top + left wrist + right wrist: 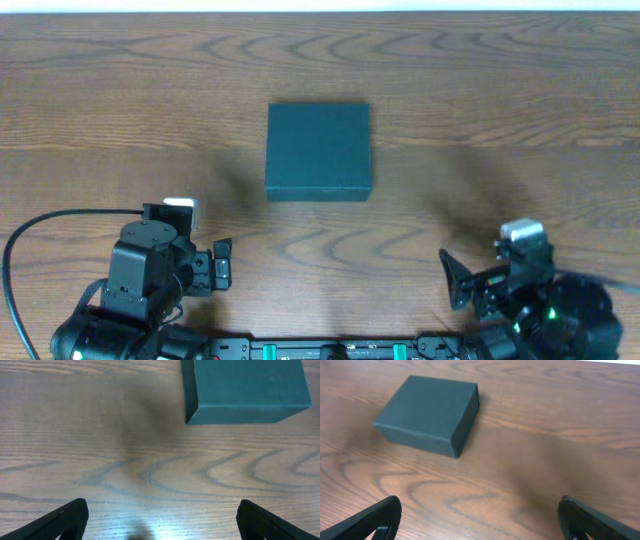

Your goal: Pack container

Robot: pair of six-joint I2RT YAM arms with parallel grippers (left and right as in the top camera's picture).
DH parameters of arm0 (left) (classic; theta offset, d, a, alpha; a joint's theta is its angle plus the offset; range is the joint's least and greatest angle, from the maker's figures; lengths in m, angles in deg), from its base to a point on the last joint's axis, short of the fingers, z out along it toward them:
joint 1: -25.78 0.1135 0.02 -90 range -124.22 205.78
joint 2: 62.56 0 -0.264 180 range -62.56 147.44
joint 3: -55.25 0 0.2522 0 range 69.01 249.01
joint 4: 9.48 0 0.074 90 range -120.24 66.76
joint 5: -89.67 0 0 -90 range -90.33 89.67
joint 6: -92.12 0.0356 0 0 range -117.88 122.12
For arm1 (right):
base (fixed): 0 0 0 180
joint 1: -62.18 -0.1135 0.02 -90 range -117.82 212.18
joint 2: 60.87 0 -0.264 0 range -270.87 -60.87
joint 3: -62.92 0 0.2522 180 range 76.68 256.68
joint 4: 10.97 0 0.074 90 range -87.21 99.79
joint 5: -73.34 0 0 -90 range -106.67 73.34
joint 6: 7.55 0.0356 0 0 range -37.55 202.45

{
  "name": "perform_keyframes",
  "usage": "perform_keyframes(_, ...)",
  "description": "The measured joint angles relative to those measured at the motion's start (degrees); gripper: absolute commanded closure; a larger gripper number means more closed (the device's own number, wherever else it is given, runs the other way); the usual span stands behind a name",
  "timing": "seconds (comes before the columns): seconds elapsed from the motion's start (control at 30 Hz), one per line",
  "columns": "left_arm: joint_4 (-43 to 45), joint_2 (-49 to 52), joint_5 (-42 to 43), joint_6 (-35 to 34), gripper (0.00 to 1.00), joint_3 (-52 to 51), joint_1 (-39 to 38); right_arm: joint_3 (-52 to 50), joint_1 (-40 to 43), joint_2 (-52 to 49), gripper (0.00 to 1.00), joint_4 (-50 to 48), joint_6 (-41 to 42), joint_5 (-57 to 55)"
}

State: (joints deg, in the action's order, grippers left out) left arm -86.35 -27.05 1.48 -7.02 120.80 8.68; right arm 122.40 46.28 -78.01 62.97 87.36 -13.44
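The left gripper [161,519] hangs well above the table [90,435] with its jaws spread wide and nothing between them. Its two dark fingers [70,517] show only as tips at the bottom corners of the left wrist view, and only bare wood grain lies in the gap. A soft shadow darkens the wood just ahead of it.

Further ahead and off to its right sits the container [245,385], well apart from the fingers. Its near corner and front wall face this gripper. The top is flat and closed.

The right gripper [480,515] is released too. Its fingers [375,520] stand far apart at the lower corners of the right wrist view, with plain wood between them. From this gripper the container [427,410] lies ahead and to the left, well apart, and is seen corner-on with its lid down.

From overhead, both arms are drawn back to the near edge of the table, and the container [318,150] rests alone in front of them, roughly midway between the two. It is square to the table edge and nothing touches it. A black cable [40,225] loops out on the outer side of the left arm.
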Motion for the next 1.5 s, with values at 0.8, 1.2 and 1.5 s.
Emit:
perform_keyframes(0.8,0.1,0.0,0.0,0.0,0.05,0.0,0.0,-23.6,4.1,16.1,0.01,-0.7,-1.7,-0.1)
perform_keyframes(1.2,0.1,0.0,0.0,0.0,0.05,0.0,0.0,-24.8,4.1,16.2,0.01,1.1,-2.2,-0.2)
perform_keyframes(1.5,0.1,0.0,0.0,0.0,0.04,0.0,0.0,-24.8,4.1,16.2,0.01,1.1,-2.2,-0.2)
